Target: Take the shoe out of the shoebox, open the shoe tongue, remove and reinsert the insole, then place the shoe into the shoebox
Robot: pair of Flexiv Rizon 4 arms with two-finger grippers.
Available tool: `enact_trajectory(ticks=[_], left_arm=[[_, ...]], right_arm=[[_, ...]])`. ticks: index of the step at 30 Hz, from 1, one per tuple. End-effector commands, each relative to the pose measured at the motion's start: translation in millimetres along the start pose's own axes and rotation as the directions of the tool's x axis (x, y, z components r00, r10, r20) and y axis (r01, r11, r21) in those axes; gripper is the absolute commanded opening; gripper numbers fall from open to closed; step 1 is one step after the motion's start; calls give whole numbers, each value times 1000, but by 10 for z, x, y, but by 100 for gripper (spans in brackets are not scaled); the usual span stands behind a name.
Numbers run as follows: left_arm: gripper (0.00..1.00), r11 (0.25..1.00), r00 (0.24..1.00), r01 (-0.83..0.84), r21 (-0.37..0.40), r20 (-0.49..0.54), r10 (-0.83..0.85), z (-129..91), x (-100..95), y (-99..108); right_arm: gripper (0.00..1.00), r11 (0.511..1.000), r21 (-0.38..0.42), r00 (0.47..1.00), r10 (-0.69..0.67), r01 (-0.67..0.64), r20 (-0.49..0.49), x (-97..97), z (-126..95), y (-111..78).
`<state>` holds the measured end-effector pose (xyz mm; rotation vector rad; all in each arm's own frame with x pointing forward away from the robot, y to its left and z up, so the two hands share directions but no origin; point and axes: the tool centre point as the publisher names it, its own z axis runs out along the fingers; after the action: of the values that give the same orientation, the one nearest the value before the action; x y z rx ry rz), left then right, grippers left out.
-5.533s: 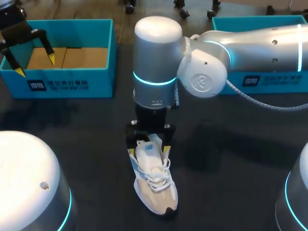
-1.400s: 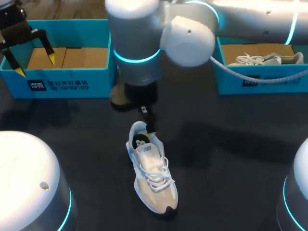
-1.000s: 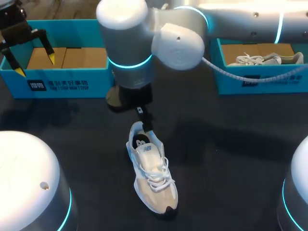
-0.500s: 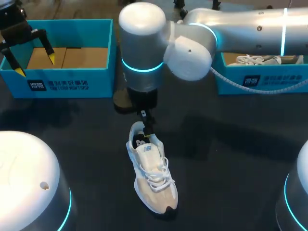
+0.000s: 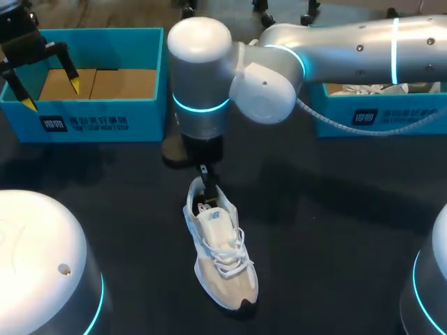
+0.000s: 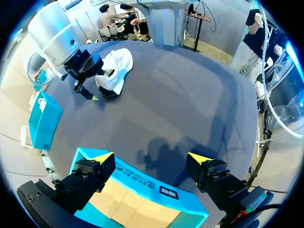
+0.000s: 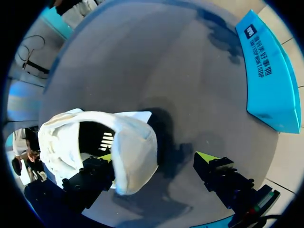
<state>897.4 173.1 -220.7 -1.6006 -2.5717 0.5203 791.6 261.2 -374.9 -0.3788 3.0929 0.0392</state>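
Observation:
A white and beige sneaker point(image 5: 220, 255) lies on the dark table, toe toward the front edge. My right arm reaches past the middle, and its gripper point(image 5: 204, 176) hangs over the heel. In the right wrist view the right gripper point(image 7: 156, 156) is open. One yellow-tipped finger point(image 7: 102, 159) is inside the sneaker point(image 7: 95, 142) opening and the other stands outside behind the heel. My left gripper point(image 5: 52, 94) is open over the left blue shoebox point(image 5: 91, 118), holding nothing. The left wrist view shows the left gripper point(image 6: 152, 156) above that shoebox point(image 6: 156, 190), with the sneaker point(image 6: 116, 66) far ahead.
A second blue shoebox point(image 5: 377, 115) stands at the back right, mostly hidden by my right arm, with a pale shoe inside. The left shoebox has a brown cardboard bottom. Both blue shoeboxes stand well away from the right gripper. Open table surrounds the sneaker.
My right arm has shifted and its gripper has come down, so one finger now dips into the sneaker's heel opening. The left arm and the sneaker have stayed put.

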Motion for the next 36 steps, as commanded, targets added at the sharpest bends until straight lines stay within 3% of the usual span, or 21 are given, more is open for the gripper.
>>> enact_trajectory(ticks=[1,5,9,10,11,12,13,29,36], left_arm=[[100,1000,1000,0,-3,-1,0,2,2,-5],[100,1000,1000,0,-3,-1,0,2,2,-5],[100,1000,1000,0,-3,-1,0,2,2,-5],[100,1000,1000,0,-3,-1,0,2,2,-5],[100,1000,1000,0,-3,-1,0,2,2,-5],[100,1000,1000,0,-3,-1,0,2,2,-5],[100,1000,1000,0,-3,-1,0,2,2,-5],[100,1000,1000,0,-3,-1,0,2,2,-5],[100,1000,1000,0,-3,-1,0,2,2,-5]], right_arm=[[100,1000,11,1000,3,-3,-9,-58,106,76],[100,1000,12,1000,11,-11,-8,-52,136,85],[90,1000,11,1000,17,-17,-11,-46,175,95],[73,1000,10,1000,19,-19,-13,-43,185,95],[49,1000,9,1000,21,-21,-14,-39,197,93],[49,1000,9,1000,21,-21,-14,-39,197,93],[0,1000,7,1000,27,-27,-11,-23,215,93],[0,998,31,998,60,-61,20,158,98,50],[0,997,44,997,65,-66,29,118,-270,-227]])
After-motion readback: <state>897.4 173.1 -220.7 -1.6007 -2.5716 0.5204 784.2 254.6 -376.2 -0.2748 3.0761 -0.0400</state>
